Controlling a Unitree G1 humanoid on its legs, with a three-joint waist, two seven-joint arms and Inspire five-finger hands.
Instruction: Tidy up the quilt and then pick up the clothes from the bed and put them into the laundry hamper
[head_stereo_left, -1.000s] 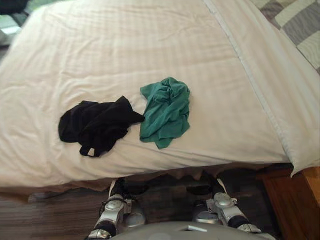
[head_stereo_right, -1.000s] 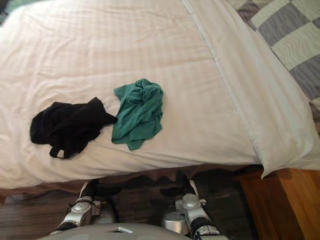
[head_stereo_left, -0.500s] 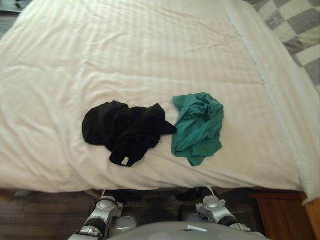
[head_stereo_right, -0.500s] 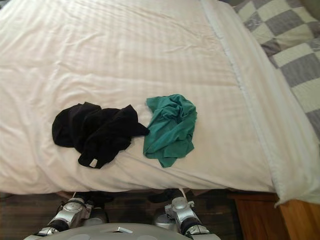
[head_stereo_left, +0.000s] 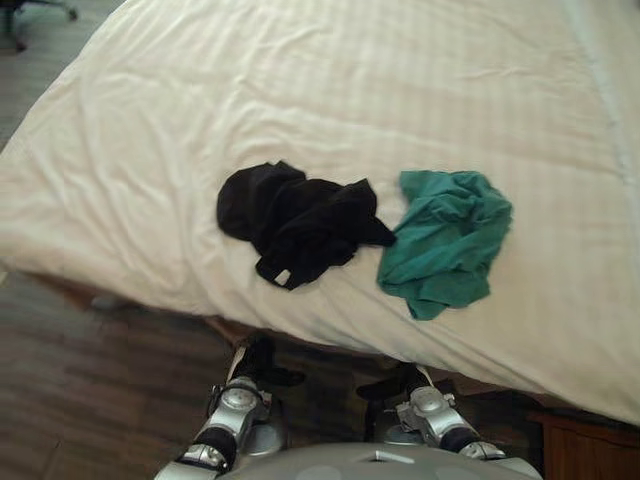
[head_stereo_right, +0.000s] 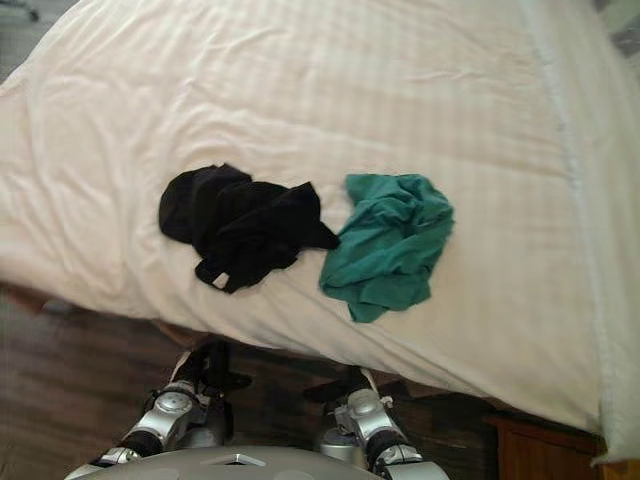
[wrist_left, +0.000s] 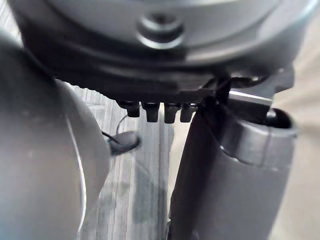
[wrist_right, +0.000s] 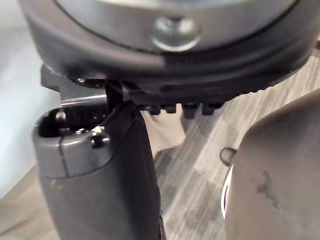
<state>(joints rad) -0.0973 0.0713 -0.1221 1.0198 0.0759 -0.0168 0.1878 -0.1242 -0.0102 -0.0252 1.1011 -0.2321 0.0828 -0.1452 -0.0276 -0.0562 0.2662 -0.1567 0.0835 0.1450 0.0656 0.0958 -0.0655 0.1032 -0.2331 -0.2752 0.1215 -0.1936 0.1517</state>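
A crumpled black garment (head_stereo_left: 300, 220) lies on the white quilt (head_stereo_left: 300, 80) close to the bed's near edge. Just to its right, touching it, lies a bunched green garment (head_stereo_left: 445, 240). The quilt is spread flat over the bed with light creases. My left hand (wrist_left: 230, 165) hangs beside my body above the wooden floor, its fingers straight and holding nothing. My right hand (wrist_right: 100, 175) hangs the same way on the other side, also with nothing in it. Both hands are away from the clothes.
Dark wooden floor (head_stereo_left: 80, 370) runs along the bed's left side and in front of it. A wooden bedside cabinet (head_stereo_left: 590, 450) stands at the lower right. A chair base (head_stereo_left: 30, 12) shows at the far left corner.
The whole picture has shifted, so the camera has moved: more floor shows left of the bed. The two garments lie as before on the quilt.
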